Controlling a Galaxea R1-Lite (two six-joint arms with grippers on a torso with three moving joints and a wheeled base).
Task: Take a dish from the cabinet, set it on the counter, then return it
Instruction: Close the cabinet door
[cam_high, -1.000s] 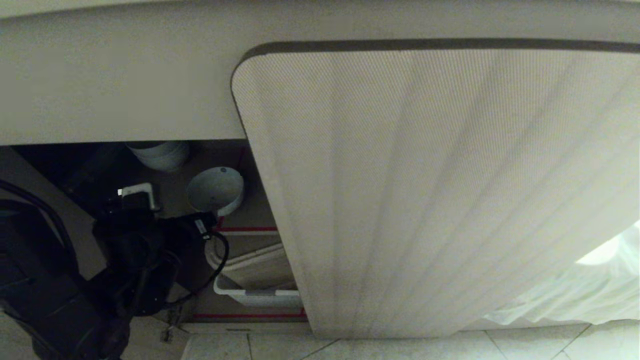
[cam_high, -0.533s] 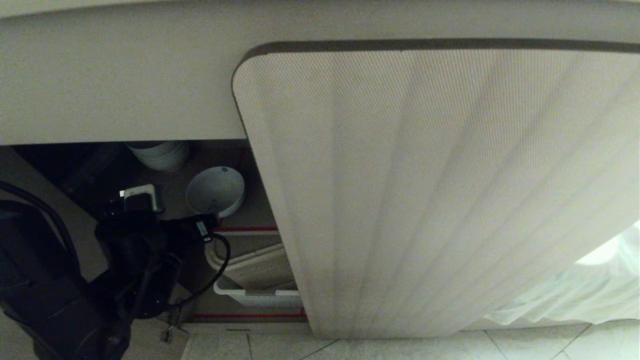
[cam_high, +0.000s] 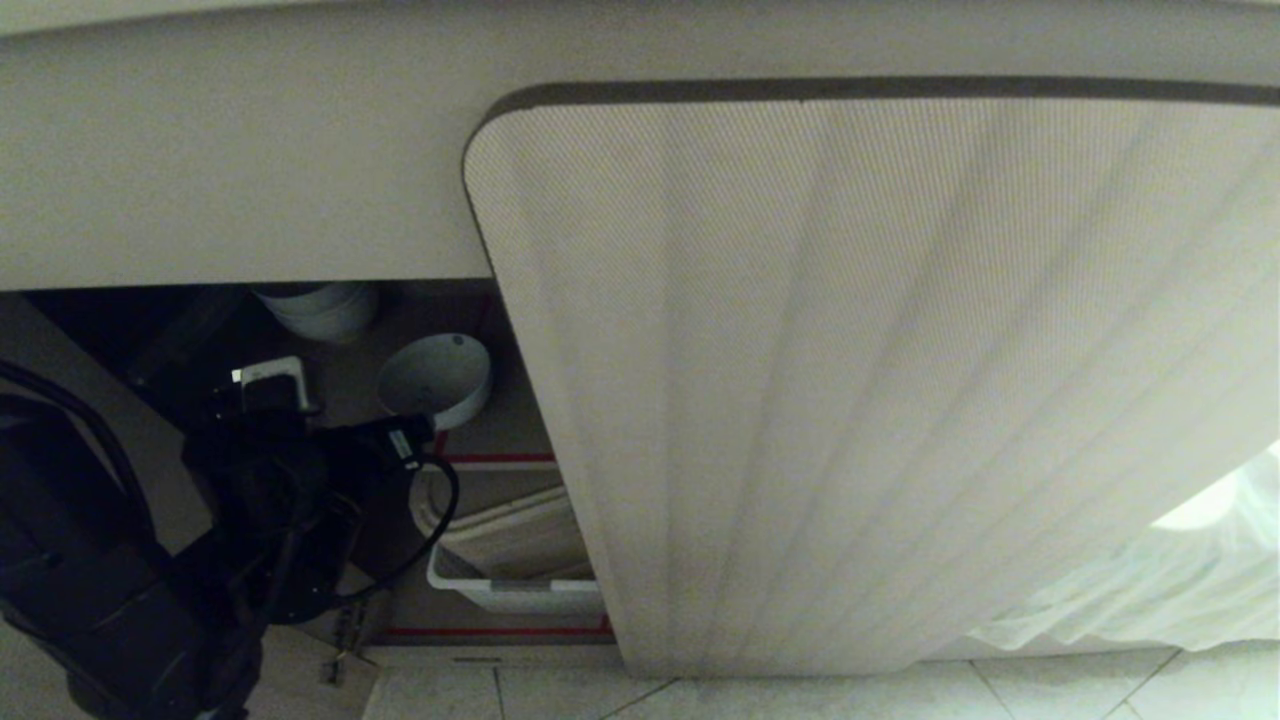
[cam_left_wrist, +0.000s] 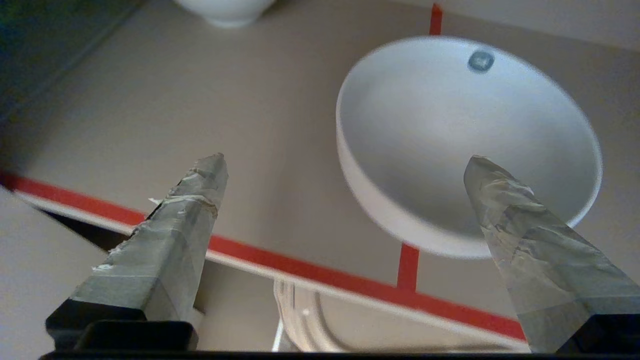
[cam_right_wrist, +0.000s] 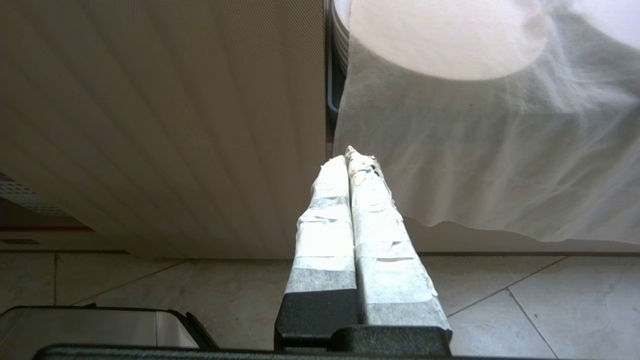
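In the head view, the counter (cam_high: 230, 150) runs across the top as a cream band, and below it a fluted door (cam_high: 880, 380) of the cabinet (cam_high: 520, 420) fills the middle and right. To the left of that door the cabinet stands open. The dish (cam_high: 436, 378), a small white bowl, sits on an inner shelf (cam_high: 500, 440) edged in red tape (cam_high: 495, 458). The left gripper (cam_high: 335, 405) reaches into the opening just beside the dish, on its left, without holding it. A stack of white bowls (cam_high: 318, 308) sits further back on the same shelf, and a white tray (cam_high: 510, 590) lies on the level below. Pale tiled floor (cam_high: 800, 695) shows along the bottom.

In the left wrist view, the left gripper (cam_left_wrist: 345, 165) has its taped fingers (cam_left_wrist: 190, 200) spread wide with nothing held between them. The dish (cam_left_wrist: 467, 145) stands upright on the shelf, near its red edge, and a small dark speck (cam_left_wrist: 480, 60) marks its inner wall. One finger overlaps the dish's near rim; whether it touches cannot be told.

In the right wrist view, the right gripper (cam_right_wrist: 352, 165) hangs apart from the work with its taped fingers pressed together, empty, before the fluted door (cam_right_wrist: 160, 125) and a white cloth (cam_right_wrist: 490, 150).
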